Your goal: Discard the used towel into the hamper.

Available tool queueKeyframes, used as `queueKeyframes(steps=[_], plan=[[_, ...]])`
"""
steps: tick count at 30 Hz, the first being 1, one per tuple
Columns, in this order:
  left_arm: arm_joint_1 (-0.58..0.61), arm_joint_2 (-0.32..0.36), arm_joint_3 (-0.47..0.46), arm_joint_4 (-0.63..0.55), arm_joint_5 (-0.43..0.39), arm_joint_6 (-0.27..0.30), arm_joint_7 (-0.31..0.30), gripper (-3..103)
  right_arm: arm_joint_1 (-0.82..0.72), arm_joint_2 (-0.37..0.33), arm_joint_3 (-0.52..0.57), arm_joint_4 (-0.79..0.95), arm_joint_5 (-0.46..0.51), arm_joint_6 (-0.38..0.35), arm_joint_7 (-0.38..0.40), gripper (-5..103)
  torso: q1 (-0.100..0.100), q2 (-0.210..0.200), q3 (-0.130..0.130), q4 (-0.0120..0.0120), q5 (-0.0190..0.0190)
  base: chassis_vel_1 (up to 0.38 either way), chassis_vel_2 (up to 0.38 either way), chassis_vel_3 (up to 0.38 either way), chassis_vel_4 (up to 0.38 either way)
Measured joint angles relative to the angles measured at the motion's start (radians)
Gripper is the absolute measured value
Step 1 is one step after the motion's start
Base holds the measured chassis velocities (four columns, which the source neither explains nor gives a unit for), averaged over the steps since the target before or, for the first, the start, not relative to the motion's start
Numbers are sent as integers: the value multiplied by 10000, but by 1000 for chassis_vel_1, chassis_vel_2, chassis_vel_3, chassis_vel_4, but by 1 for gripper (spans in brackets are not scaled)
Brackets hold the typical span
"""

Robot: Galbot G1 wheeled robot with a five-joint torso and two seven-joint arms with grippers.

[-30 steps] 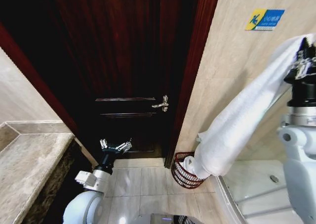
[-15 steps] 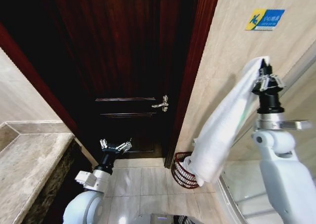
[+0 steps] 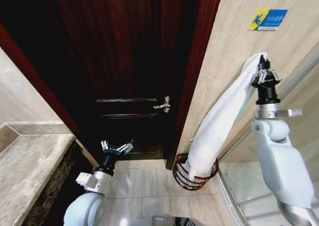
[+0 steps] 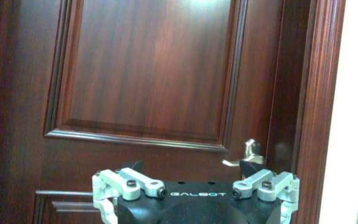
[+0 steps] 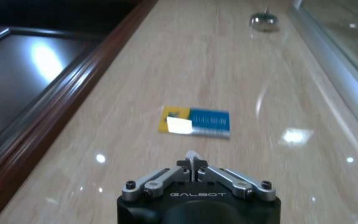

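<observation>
Task progress: the used towel (image 3: 219, 121) is held aloft by one corner and hangs as a long white drape down the tiled wall (image 3: 234, 41). Its lower end is seen at, and apparently just inside, the rim of the hamper (image 3: 185, 176), which stands on the floor in the corner between the dark wooden door (image 3: 124, 61) and the wall. How deep the cloth reaches into the basket cannot be told. The carrying and aligning can be judged largely done; what is left is the letting-go, so that the whole length drops in.

Right tool (image 3: 264, 70): raised high beside the wall, below the blue-and-yellow sign (image 3: 267, 19). Its fingers are clenched together on the towel's top corner; in the right wrist view a small white tuft is seen pinched between the closed tips of the tool (image 5: 193, 169).

Left tool (image 3: 116, 147): parked low before the door, well apart from the hamper. Its fingers (image 4: 129, 179) are spread wide, nothing is held or touched, and it faces the door handle (image 4: 247, 151).
</observation>
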Motion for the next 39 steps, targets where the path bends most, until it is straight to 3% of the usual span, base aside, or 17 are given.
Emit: queueKeyframes(steps=[10,39], plan=[[0,0,0,0,1,0,0,100,-1097,539,185,-297,-322,436,-436,2,0,0,0,-2,-2,0,0,0,0],[0,0,0,0,1,0,0,100,-3431,1837,509,221,-606,1183,-576,2,-1,1,-1,0,-2,0,0,0,0]])
